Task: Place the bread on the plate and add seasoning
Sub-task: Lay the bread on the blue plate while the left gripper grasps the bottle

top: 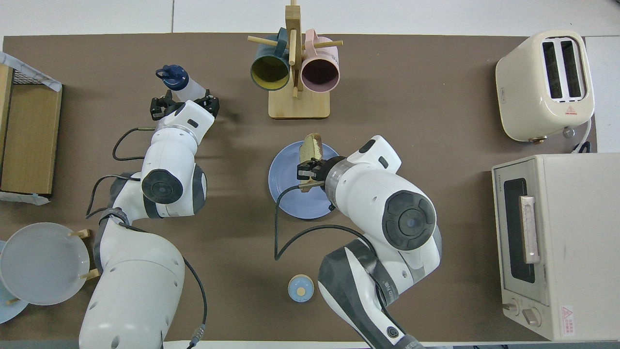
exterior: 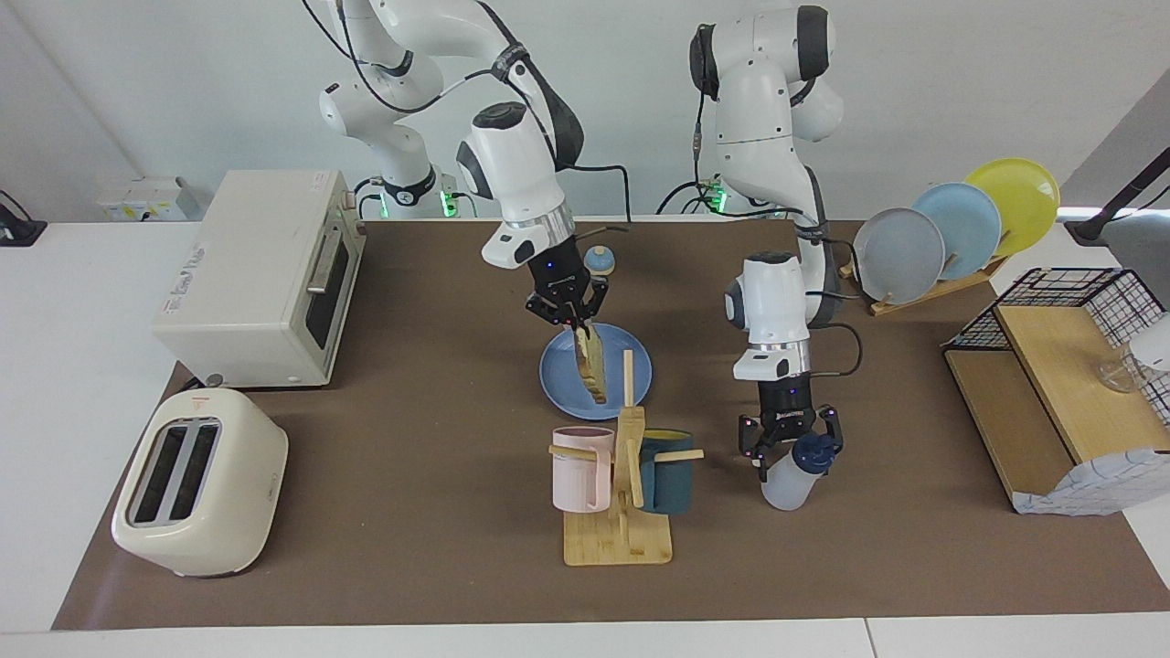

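From across the desk, the right gripper (exterior: 573, 319) pinches the squarish tan slice of toast (exterior: 592, 363) by its top edge, hanging it on edge over the round medium-blue plate (exterior: 559, 382). The left gripper (exterior: 790, 445), fingers spread, straddles the small whitish plastic bottle with the navy cap (exterior: 793, 472).

From overhead, the toast (top: 310, 145) hangs over the plate (top: 286, 184), and the bottle (top: 180, 83) lies toward the left arm's end, under the left gripper (top: 183, 104).
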`<act>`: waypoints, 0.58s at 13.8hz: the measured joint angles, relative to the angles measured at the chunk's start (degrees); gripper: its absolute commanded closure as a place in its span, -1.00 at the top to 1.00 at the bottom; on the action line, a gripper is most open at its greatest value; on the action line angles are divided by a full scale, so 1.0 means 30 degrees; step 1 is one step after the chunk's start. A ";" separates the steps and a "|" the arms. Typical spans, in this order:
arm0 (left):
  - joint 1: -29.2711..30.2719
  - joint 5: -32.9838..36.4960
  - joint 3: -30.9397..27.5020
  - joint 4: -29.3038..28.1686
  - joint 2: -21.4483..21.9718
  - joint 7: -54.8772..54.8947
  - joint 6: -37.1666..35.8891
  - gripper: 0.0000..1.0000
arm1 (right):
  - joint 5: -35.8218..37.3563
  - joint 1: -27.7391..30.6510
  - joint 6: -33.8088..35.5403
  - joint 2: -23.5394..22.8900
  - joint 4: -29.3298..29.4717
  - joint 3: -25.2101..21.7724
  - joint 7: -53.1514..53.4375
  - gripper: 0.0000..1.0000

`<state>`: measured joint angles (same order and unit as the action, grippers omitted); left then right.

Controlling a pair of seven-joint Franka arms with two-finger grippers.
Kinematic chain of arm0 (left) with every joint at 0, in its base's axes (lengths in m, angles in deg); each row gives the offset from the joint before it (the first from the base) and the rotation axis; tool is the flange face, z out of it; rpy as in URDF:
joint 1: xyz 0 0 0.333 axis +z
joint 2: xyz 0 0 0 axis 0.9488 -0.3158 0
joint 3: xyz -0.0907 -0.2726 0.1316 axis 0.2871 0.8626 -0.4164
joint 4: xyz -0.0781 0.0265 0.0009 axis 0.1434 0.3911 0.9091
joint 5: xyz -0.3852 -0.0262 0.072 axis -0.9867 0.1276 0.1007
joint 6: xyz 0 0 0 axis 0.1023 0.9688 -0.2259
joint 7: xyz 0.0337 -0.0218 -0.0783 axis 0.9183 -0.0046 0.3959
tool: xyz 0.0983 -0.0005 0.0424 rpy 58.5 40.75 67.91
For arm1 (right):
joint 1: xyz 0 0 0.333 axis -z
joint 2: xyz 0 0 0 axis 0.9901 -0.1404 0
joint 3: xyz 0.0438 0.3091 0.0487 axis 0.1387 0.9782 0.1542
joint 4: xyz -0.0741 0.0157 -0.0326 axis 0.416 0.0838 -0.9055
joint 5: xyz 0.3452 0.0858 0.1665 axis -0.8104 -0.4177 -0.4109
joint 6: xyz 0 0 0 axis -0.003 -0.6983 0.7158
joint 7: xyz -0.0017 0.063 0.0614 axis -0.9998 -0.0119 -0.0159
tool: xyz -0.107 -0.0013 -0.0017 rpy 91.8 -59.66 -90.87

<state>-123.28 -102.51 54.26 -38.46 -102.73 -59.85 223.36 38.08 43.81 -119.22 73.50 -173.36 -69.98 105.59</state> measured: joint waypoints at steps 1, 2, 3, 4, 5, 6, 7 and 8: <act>0.0089 0.0067 0.0029 0.0120 -0.0006 0.0000 -0.0036 1.00 | -0.0011 -0.0200 -0.0120 -0.0146 -0.0013 0.0012 0.0229 -1.00; 0.0128 0.0077 0.0035 0.0171 -0.0008 0.0000 -0.0058 1.00 | -0.0033 -0.0325 -0.0122 -0.0170 -0.0062 0.0016 0.0437 -1.00; 0.0196 0.0107 0.0038 0.0206 -0.0015 0.0000 -0.0113 1.00 | -0.0043 -0.0437 -0.0123 -0.0166 -0.0157 0.0016 0.0598 -1.00; 0.0297 0.0192 0.0079 0.0265 -0.0019 0.0000 -0.0187 1.00 | -0.0054 -0.0548 -0.0189 -0.0167 -0.0302 0.0022 0.0697 -1.00; 0.0407 0.0256 0.0161 0.0335 -0.0020 0.0000 -0.0237 1.00 | -0.0064 -0.0679 -0.0424 -0.0167 -0.0451 0.0021 0.0746 -1.00; 0.0476 0.0284 0.0249 0.0363 -0.0022 0.0000 -0.0259 1.00 | -0.0069 -0.0765 -0.0571 -0.0167 -0.0557 0.0024 0.0746 -1.00; 0.0567 0.0286 0.0410 0.0384 -0.0023 0.0000 -0.0262 1.00 | -0.0072 -0.0788 -0.0603 -0.0165 -0.0635 0.0024 0.0747 -1.00; 0.0712 0.0286 0.0636 0.0405 -0.0026 -0.0002 -0.0264 1.00 | -0.0075 -0.0786 -0.0605 -0.0156 -0.0763 0.0009 0.0746 -1.00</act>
<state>-121.15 -101.65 56.17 -37.24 -102.81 -59.86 222.57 37.86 41.45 -121.04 73.04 -175.65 -69.95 107.83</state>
